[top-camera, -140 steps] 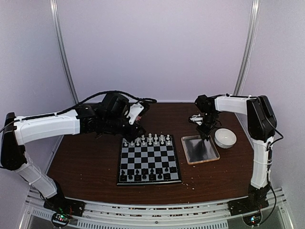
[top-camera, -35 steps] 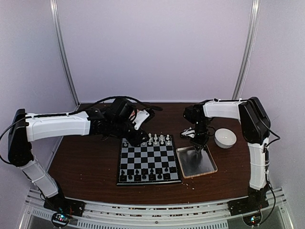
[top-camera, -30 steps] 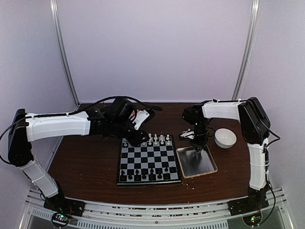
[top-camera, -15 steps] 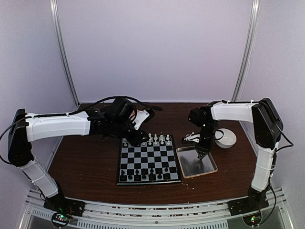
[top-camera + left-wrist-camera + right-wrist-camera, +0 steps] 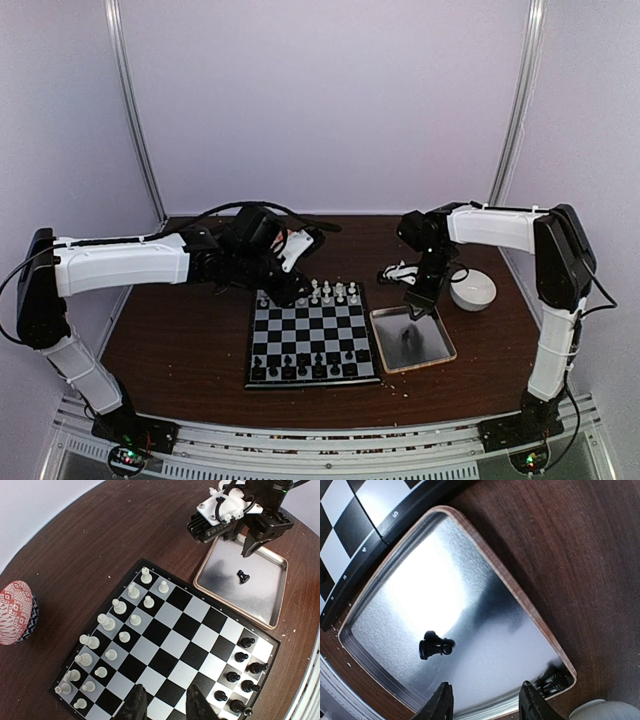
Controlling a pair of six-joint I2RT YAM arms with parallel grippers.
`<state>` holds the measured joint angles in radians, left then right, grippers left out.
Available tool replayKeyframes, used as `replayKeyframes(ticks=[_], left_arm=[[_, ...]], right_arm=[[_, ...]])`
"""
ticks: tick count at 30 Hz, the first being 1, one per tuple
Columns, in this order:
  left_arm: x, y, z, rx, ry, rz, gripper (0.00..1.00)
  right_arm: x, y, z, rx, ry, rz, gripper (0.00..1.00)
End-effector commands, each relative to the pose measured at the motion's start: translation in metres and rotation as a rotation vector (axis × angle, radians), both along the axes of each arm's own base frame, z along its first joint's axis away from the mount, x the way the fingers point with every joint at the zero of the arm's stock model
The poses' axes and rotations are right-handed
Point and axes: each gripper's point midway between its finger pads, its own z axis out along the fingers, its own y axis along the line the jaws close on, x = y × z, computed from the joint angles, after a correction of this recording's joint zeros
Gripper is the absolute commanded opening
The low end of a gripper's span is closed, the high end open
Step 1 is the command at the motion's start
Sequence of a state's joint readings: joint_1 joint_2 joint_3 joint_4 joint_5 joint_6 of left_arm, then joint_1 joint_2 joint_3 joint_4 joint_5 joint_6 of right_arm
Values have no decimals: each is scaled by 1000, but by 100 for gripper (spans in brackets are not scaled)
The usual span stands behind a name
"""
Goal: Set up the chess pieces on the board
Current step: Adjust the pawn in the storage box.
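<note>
The board (image 5: 313, 338) lies mid-table and also shows in the left wrist view (image 5: 175, 645). White pieces (image 5: 107, 640) fill its two far rows. Several black pieces (image 5: 239, 680) stand along the near edge. A black piece (image 5: 434, 646) lies on its side in the grey tray (image 5: 485, 630), and another black piece (image 5: 555, 681) rests in the tray's corner. My right gripper (image 5: 485, 702) is open and empty above the tray's far end (image 5: 420, 306). My left gripper (image 5: 167, 707) is open and empty over the board's far left part (image 5: 293, 292).
A white bowl (image 5: 472, 289) stands right of the tray (image 5: 440, 345). A red patterned bowl (image 5: 15, 612) sits beyond the board's far side. Pale crumbs dot the dark wooden table (image 5: 180, 340). The tray lies against the board's right edge.
My right gripper has risen and drawn back from the tray's middle toward its far end. A black piece now shows lying on the tray. The left arm has not moved.
</note>
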<state>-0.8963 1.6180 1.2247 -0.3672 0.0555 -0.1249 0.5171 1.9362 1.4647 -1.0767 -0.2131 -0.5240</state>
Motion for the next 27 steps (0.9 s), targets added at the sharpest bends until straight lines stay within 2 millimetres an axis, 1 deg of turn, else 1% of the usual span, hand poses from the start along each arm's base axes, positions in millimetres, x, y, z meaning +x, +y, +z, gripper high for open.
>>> replayKeyframes(ticks=[1,3,7,13,16,22,27], left_arm=[[6,-4,12,-37,-24,8,28],[6,-6,10,-37,-19,3,28],[5,-6,8,-34,-13,1,28],[4,-4,3,-34,-7,8,28],[4,-4,1,-33,-4,10,28],[5,-6,-1,-33,1,6,28],[5,-6,-1,-30,1,5,28]], right_arm=[[-1,23,-7,44,37,-42,46],[1,29,-12,31,50,-46,47],[1,39,-15,34,67,-27,47],[0,40,-23,17,91,25,43],[1,40,-27,6,100,31,39],[9,39,-34,-27,89,-8,29],[9,36,-40,-48,95,-33,26]])
